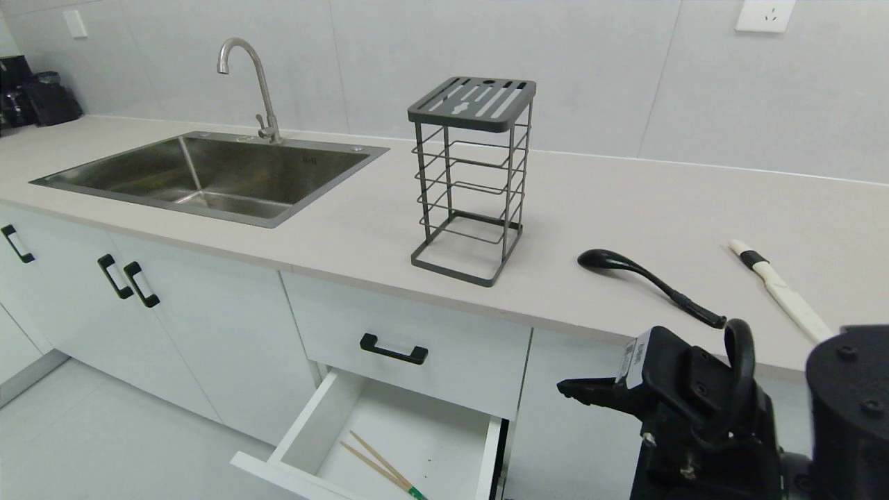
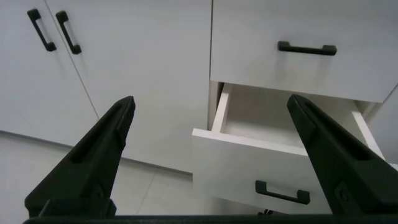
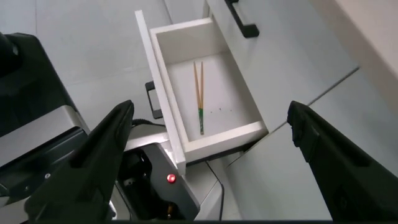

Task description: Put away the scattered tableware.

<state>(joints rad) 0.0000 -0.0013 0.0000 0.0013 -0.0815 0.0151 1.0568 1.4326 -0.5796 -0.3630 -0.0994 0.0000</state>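
Right gripper (image 3: 211, 109) hangs wide open and empty over the pulled-out drawer (image 3: 158, 93), a pair of chopsticks (image 3: 199, 93) lying inside; left gripper (image 2: 211, 102) gapes just as wide, holding nothing, facing the cabinet front (image 2: 143, 74). Up on the counter (image 1: 625, 201), black spoon (image 1: 646, 278) and white knife (image 1: 781, 292) lie apart near the edge

A kitchen: steel sink (image 1: 208, 177), faucet (image 1: 250, 83), countertop (image 1: 625, 208), cabinets (image 1: 83, 298).
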